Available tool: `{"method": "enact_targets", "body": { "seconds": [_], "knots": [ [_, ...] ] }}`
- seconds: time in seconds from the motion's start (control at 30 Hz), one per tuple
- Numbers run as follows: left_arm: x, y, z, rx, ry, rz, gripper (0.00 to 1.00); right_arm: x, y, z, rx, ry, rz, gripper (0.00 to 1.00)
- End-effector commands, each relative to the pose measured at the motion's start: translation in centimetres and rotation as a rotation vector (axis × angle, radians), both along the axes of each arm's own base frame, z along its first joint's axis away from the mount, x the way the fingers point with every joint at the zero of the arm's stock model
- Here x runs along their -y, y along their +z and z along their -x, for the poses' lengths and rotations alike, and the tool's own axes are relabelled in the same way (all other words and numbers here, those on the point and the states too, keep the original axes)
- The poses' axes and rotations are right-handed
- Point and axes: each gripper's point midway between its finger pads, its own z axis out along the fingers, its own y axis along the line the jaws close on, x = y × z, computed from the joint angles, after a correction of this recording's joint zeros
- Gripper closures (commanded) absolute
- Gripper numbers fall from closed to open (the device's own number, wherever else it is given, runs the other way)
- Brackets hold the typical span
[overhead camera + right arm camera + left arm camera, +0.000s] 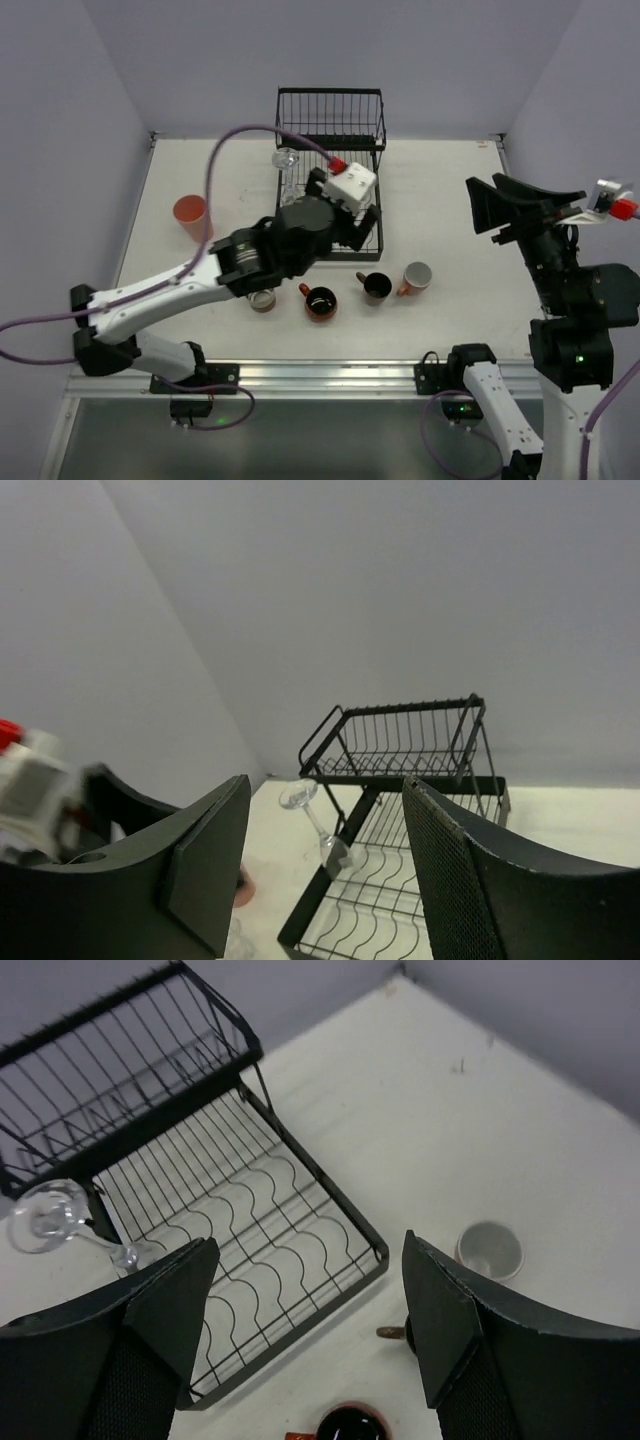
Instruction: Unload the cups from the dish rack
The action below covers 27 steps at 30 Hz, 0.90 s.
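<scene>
The black wire dish rack [330, 115] stands at the back middle; its flat tier [250, 1230] holds no cups. A clear stemmed glass [287, 160] leans tilted over the rack's left rim, and shows in the left wrist view [48, 1218] and the right wrist view [318, 818]. On the table stand a salmon tumbler [190, 218], a small cup [263, 299], an orange-red handled cup [320, 302], a dark brown mug [376, 286] and a white-and-brown cup [415, 277]. My left gripper [358, 235] is open and empty over the rack's front edge. My right gripper [475, 207] is open and empty, raised at the right.
The cups form a row in front of the rack, below my left arm. In the left wrist view the white-and-brown cup [490, 1250] and the orange-red cup [350, 1425] lie near the rack's front corner. Walls close in the table on the left, back and right.
</scene>
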Motion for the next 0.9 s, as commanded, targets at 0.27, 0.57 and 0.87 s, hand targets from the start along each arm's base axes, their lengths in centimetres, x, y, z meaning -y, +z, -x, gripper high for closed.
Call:
{"method": "enact_targets", "body": {
  "seconds": [0.27,0.57,0.87],
  "knots": [
    [-17.7,7.5,3.0,0.122,0.307,0.544,0.12,-10.7,-4.9,-3.4,-0.091,0.521,0.135,0.29],
    [-22.7,2.7,3.5,0.168,0.403,0.431,0.02,-19.6,-11.9,-12.2,-0.17,0.532,0.256,0.19],
    [-24.8,2.8,3.6,0.179,0.459,0.338,0.0,-26.6,-18.2,-20.7,-0.131,0.438,0.323,0.23]
  ]
}}
